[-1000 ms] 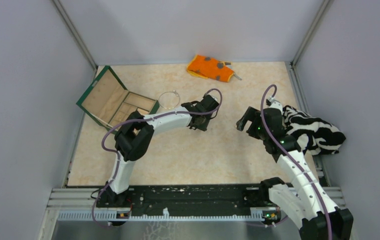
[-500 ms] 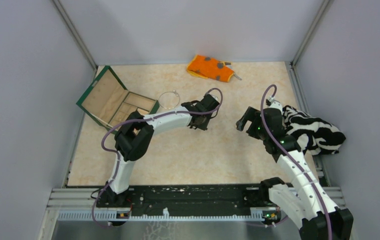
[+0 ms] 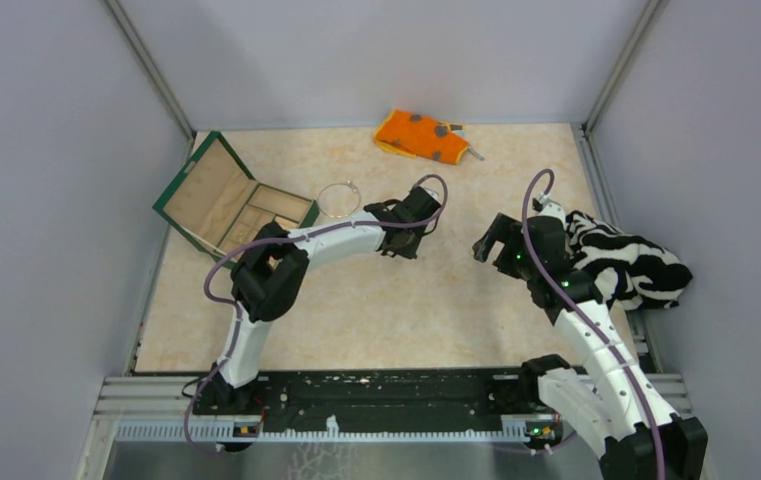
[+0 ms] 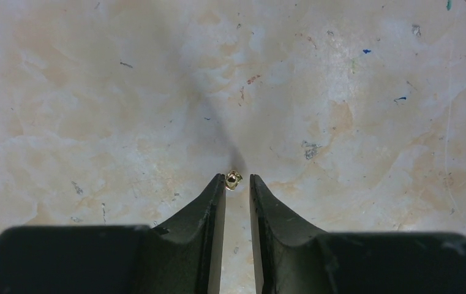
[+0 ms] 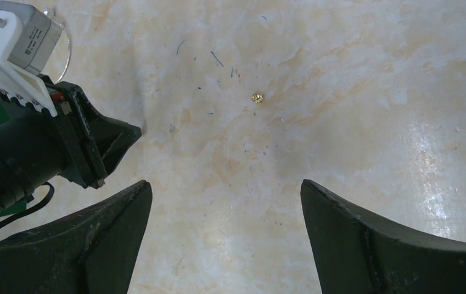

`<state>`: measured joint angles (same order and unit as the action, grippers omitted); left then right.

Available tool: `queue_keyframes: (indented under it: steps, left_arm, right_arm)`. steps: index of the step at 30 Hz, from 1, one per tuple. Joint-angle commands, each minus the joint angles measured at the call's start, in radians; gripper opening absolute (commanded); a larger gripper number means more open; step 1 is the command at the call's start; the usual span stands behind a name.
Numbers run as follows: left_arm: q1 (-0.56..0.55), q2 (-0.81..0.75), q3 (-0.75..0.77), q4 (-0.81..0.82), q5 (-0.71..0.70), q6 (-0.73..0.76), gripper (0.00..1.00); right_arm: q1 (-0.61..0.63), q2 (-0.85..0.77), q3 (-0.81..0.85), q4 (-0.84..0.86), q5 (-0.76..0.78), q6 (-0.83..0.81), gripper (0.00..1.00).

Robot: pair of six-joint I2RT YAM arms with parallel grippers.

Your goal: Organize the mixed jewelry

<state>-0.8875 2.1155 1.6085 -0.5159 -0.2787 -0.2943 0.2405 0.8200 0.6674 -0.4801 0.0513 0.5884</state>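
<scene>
Robotics lab test cell. Plain grey panel walls closed it in at 9, 12 and 3 o'clock, joined by bare aluminium corner posts. Marble-print tabletop was scuffed and paint-flecked. A black mounting rail at 6 o'clock carried two white robot arms.

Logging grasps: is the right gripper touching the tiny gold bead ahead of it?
Apart. The right wrist view shows the gold bead lying well ahead of the right gripper, a clear gap between them; its jaws stand wide open.
</scene>
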Motion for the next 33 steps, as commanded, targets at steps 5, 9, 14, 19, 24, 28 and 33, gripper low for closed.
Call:
queue_keyframes:
  steps: [5, 9, 14, 19, 24, 28, 33]
  left_arm:
    - [0.003, 0.035, 0.036, -0.003, -0.01, 0.004, 0.26]
    - [0.003, 0.039, 0.035, -0.007, -0.012, 0.006, 0.26]
    - [0.003, 0.038, 0.035, -0.007, -0.012, 0.005, 0.23]
    - [0.003, 0.035, 0.037, -0.006, -0.014, 0.008, 0.2]
    - [0.004, 0.036, 0.038, -0.009, -0.008, 0.009, 0.13]
    - [0.003, 0.03, 0.033, -0.013, -0.022, 0.01, 0.0]
    - [0.004, 0.014, 0.044, -0.036, -0.033, 0.003, 0.0]
  right_arm:
    - [0.004, -0.014, 0.012, 0.031, 0.003, 0.007, 0.9]
    - [0.003, -0.015, 0.012, 0.031, 0.004, 0.008, 0.9]
    - [0.004, -0.017, 0.012, 0.032, 0.003, 0.009, 0.9]
    - [0.004, -0.017, 0.012, 0.032, 0.002, 0.01, 0.9]
    - [0.004, -0.017, 0.012, 0.026, 0.004, 0.011, 0.9]
    - [0.004, -0.018, 0.011, 0.03, 0.002, 0.014, 0.9]
    - [0.005, -0.015, 0.012, 0.031, -0.001, 0.013, 0.9]
